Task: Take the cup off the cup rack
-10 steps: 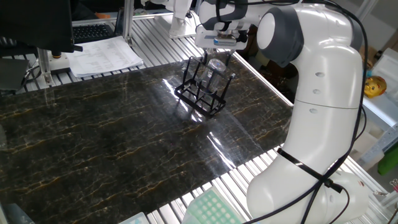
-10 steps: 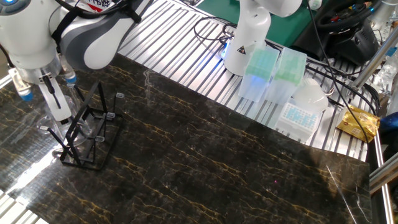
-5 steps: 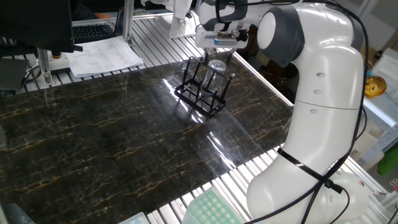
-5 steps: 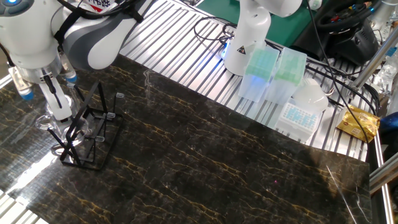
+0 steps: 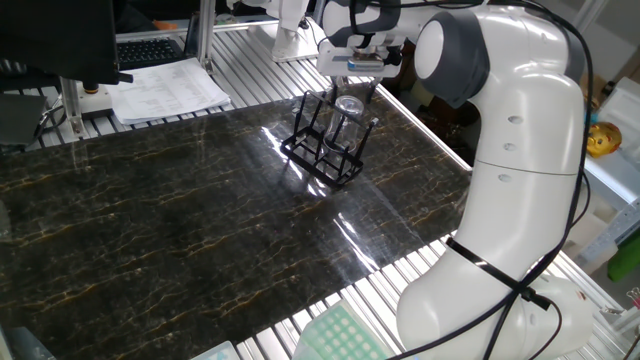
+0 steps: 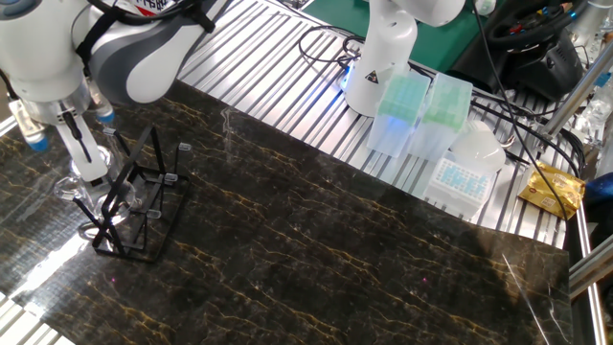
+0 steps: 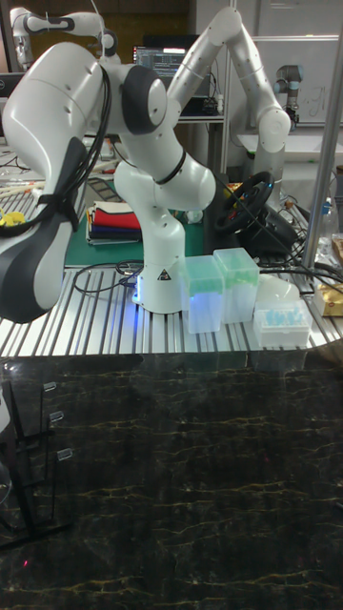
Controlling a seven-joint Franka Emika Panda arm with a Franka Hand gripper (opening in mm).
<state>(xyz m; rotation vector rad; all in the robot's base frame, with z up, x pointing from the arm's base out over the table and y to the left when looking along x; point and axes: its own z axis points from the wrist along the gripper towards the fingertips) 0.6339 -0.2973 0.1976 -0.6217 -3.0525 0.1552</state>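
You're at the approach: the claw (image 5: 349, 88), upper centre of frame, looks open over the cup (image 5: 347, 108), which hangs inverted on the cup rack (image 5: 322, 150). Next, bring the open fingers around the cup and close them on it.

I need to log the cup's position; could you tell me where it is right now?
In one fixed view, the cup sits at the far side of the dark table, directly under the gripper, at the top of the cup rack.
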